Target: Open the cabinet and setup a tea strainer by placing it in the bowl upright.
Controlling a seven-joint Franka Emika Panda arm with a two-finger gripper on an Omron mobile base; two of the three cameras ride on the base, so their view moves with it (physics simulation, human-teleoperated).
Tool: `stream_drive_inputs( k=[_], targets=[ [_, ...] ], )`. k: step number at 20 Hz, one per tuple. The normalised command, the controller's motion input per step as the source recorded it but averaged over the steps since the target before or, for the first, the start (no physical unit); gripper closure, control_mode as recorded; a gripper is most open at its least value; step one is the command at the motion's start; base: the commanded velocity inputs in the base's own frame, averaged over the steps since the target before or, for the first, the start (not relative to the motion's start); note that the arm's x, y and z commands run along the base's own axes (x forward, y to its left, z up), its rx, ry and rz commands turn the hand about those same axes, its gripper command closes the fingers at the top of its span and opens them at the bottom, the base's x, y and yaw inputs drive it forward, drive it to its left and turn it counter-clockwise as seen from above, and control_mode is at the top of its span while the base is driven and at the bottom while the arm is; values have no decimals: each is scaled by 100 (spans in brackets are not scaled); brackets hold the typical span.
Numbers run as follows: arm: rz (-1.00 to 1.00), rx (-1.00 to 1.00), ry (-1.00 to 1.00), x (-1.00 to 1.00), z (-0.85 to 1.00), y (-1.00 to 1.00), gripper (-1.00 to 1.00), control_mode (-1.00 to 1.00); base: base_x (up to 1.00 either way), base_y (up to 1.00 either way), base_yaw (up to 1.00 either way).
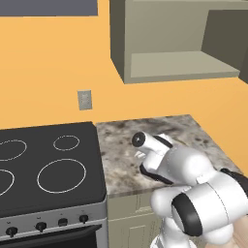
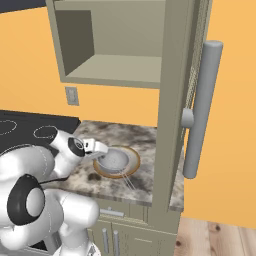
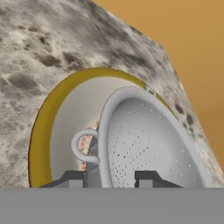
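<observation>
The cabinet [image 1: 169, 63] on the wall stands open, its shelf bare; its door [image 2: 172, 125] with the long silver bar handle [image 2: 202, 110] is swung out towards the camera. Below it on the counter lies the bowl [image 2: 132, 167] with a tan rim [image 3: 43, 127]. The grey mesh tea strainer [image 2: 114, 161] sits inside the bowl, tilted, with its open side facing the hand camera [image 3: 148, 144]. My gripper [image 2: 100, 148] reaches in from the left. Its fingertips [image 3: 72, 179] straddle the strainer's rim, still open.
A black stove top [image 1: 48, 164] lies left of the marbled counter [image 1: 145, 131]. The open door hangs over the counter's right end, close to the bowl. A grey outlet [image 1: 84, 100] sits on the orange wall. Lower cabinet doors [image 2: 110, 240] are beneath the counter.
</observation>
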Motion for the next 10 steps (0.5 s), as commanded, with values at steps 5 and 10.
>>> stream_drive_inputs(
  k=[5,10],
  targets=[
    [0,0,0,19,-32,0,100,-100,0,0,0],
    [0,0,0,9,-11,0,100,-100,0,0,0]
  ],
)
